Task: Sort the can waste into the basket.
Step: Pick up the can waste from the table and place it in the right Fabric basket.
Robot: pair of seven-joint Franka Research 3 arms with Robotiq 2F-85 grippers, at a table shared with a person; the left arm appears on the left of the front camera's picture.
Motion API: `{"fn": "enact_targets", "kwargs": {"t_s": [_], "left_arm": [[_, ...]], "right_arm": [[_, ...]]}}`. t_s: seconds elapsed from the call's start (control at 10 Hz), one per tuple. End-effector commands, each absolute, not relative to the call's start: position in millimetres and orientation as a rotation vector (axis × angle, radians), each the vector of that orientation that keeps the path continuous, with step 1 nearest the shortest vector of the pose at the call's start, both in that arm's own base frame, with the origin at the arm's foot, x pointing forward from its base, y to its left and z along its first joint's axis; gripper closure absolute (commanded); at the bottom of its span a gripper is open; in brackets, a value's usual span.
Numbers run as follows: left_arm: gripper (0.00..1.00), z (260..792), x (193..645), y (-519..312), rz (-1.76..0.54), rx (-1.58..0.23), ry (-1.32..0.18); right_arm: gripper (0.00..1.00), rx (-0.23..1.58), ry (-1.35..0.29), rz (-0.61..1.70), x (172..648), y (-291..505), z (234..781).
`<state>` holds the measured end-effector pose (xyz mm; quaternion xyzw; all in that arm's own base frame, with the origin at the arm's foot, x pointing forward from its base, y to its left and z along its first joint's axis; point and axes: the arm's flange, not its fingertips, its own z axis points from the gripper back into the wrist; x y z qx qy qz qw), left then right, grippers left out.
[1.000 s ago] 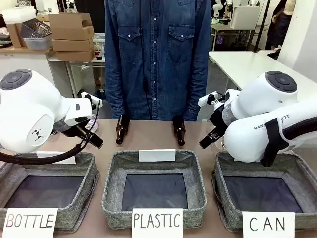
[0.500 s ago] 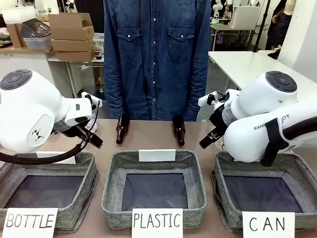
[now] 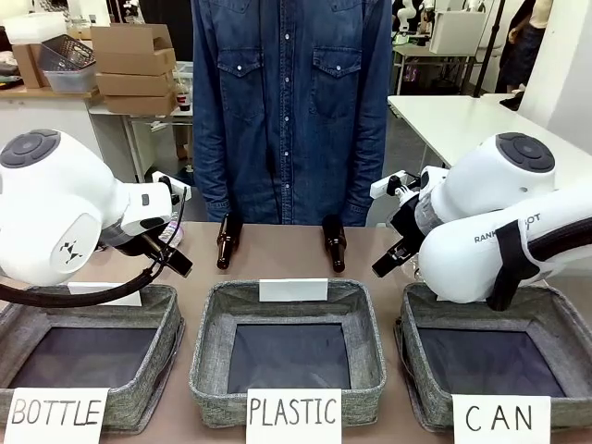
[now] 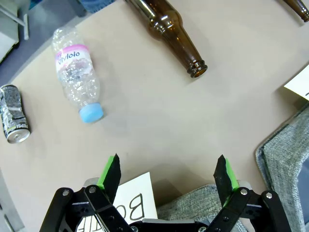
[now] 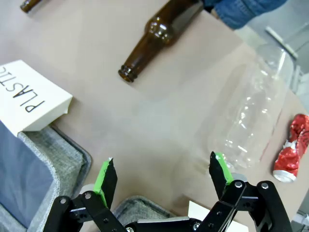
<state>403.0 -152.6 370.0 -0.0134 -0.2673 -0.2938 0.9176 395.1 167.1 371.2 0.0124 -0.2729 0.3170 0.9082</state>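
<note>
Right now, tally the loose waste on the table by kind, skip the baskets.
Brown glass bottles: 2
Clear plastic bottles: 2
Dented metal drink cans, one black-and-silver, one red: 2
Total: 6

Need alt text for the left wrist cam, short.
The left gripper, fingers open and empty, hangs over a tan table above the rim of a grey fabric basket. Lying beyond it: a crushed clear plastic bottle with a blue cap, a dented black-and-silver can at the left edge, and a brown glass bottle at the top.
</note>
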Motion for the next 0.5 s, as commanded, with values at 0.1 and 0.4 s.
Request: {"fn": "enact_targets", "kwargs": {"t_s": [0.1,0.4], "left_arm": [[0.00,406.6,397.8,-155.0,-0.680,-0.002,-0.459],[0.00,538.2,358.4,-130.2,-0.599,-0.052,-0.367]], "right_arm": [[0.00,0.091,-0.514,0.693,390.8,158.5,398.5],[0.00,0.120,-0.524,0.561,333.5,101.7,517.3]]}}
